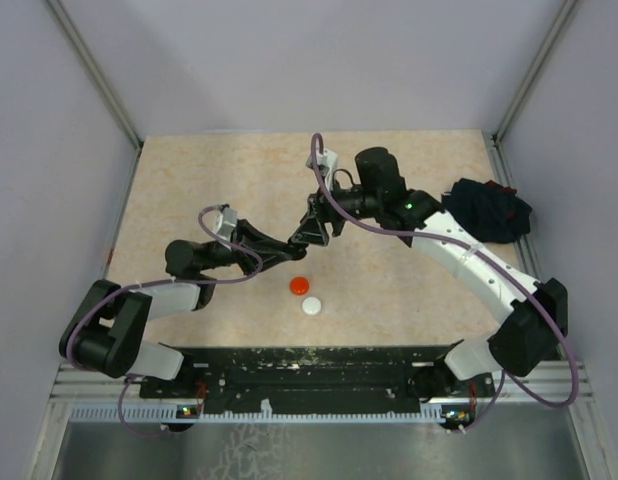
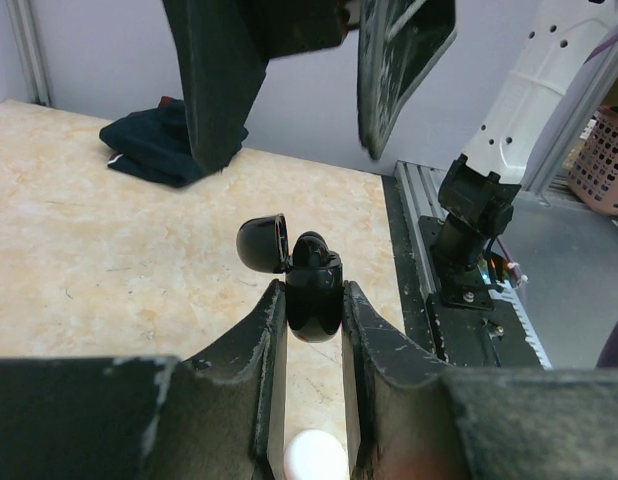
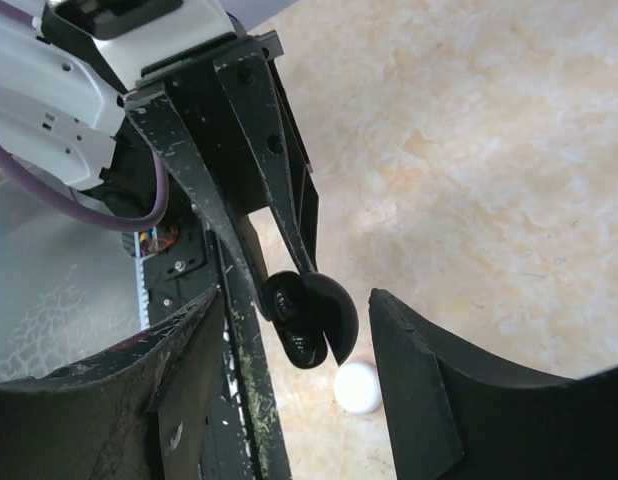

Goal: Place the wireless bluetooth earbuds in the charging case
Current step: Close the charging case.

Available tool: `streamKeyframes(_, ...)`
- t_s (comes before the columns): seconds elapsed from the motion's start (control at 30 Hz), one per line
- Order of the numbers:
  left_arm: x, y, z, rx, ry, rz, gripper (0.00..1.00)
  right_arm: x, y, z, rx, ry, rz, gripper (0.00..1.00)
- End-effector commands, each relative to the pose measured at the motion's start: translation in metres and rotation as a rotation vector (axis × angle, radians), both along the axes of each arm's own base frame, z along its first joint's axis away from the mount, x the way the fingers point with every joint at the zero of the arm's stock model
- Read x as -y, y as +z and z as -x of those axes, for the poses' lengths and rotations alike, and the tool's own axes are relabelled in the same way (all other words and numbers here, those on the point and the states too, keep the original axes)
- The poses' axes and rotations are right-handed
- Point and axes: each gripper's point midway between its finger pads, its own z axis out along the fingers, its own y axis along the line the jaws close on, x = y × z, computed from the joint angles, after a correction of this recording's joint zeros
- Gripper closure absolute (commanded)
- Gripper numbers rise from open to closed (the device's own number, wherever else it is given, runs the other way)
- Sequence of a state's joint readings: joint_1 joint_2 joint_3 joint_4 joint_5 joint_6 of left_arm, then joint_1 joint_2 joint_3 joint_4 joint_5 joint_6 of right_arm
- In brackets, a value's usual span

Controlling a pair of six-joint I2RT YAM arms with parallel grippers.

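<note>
Two pairs of jaws are standing at the black charging case [image 2: 314, 295]. The left jaws are clamping the case's body, holding it upright above the tabletop [image 1: 209, 180], its lid [image 2: 263, 243] hanging open to one side. The right jaws are hovering just above the case, spread apart and touching nothing. A dark rounded shape is showing in the case's well; whether it is an earbud cannot be told. A red disc [image 1: 300, 286] and a white disc [image 1: 312, 306] are lying just beside each other near the case, toward the arm bases. A dark cloth bundle [image 1: 489, 208] is lying well apart from the case, on the right arm's side.
</note>
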State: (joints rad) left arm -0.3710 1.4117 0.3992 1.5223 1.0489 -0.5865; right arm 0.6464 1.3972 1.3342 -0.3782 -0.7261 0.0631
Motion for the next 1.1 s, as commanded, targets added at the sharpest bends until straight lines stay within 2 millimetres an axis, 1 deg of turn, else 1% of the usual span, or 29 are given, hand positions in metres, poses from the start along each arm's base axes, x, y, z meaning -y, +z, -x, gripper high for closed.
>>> streamKeyframes(0.0, -0.005, 0.043, 0.018, 0.270, -0.025, 0.098, 1.00, -0.011, -0.004, 0.004, -0.002, 0.078, -0.044, 0.40)
streamKeyframes(0.13, -0.005, 0.045, 0.017, 0.272, -0.020, 0.101, 1.00, -0.015, -0.015, 0.013, -0.037, 0.130, -0.037, 0.40)
streamKeyframes(0.33, -0.005, 0.043, 0.011, 0.242, 0.004, 0.102, 1.00, -0.014, -0.021, 0.026, -0.060, 0.181, -0.025, 0.43)
streamKeyframes(0.47, -0.004, 0.038, 0.005, 0.209, 0.024, 0.091, 1.00, -0.010, -0.016, 0.037, -0.051, 0.211, -0.033, 0.43)
streamKeyframes(0.57, -0.005, 0.036, 0.001, 0.190, 0.050, 0.087, 1.00, -0.006, -0.007, 0.046, -0.036, 0.230, -0.044, 0.44)
streamKeyframes(0.77, -0.005, 0.027, -0.008, 0.124, 0.093, 0.058, 1.00, 0.002, 0.007, 0.055, 0.005, 0.230, -0.060, 0.44)
streamKeyframes(1.0, -0.005, 0.024, -0.013, 0.063, 0.115, 0.040, 1.00, 0.004, 0.007, 0.062, 0.016, 0.243, -0.050, 0.45)
streamKeyframes(1.07, -0.006, 0.021, -0.017, 0.012, 0.131, 0.028, 1.00, 0.005, 0.007, 0.057, 0.040, 0.203, -0.038, 0.45)
